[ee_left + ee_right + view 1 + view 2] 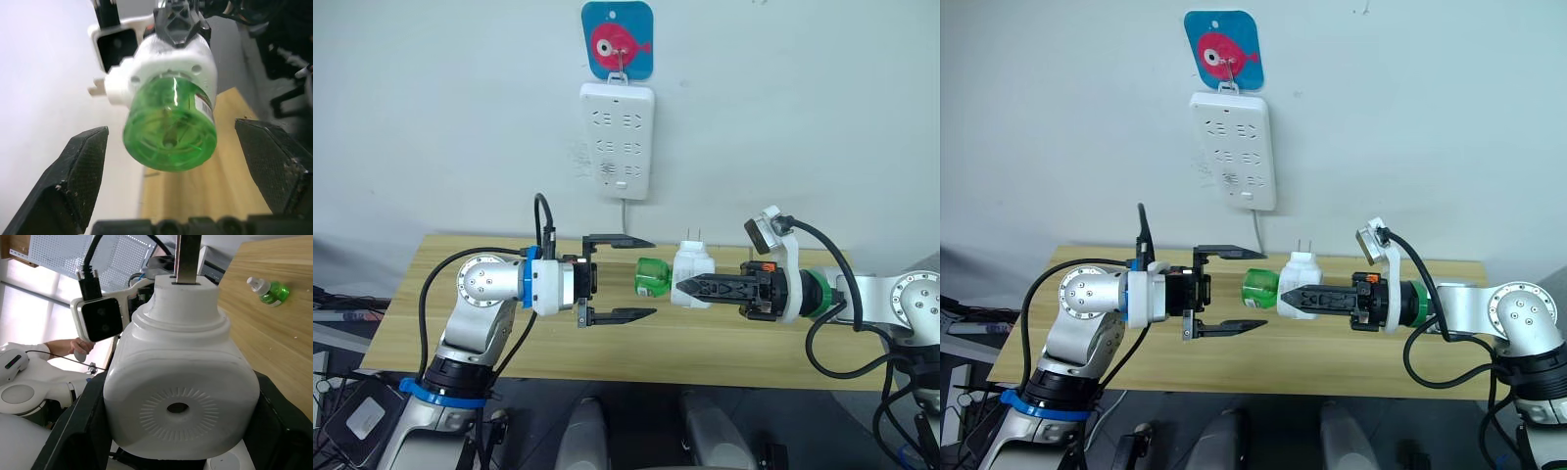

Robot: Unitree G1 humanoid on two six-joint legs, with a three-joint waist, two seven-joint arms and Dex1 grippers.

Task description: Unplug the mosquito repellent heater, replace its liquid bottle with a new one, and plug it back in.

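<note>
Heater (693, 274) pinched by right pincer (690, 289), held above tabletop (431, 304), below wall strip (617, 140). Green bottle (652, 276) is seated in heater, pointed at left pincer (636, 277), spread wide just beside bottle. Spare bottle (268, 290) is standing on tabletop.

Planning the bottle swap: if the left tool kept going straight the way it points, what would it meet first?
Probably the green bottle in the heater, between the open left tool's fingers; depth is uncertain.

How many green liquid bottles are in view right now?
2: one green bottle still fitted in the heater held by the right gripper; another bottle standing on the table.
</note>
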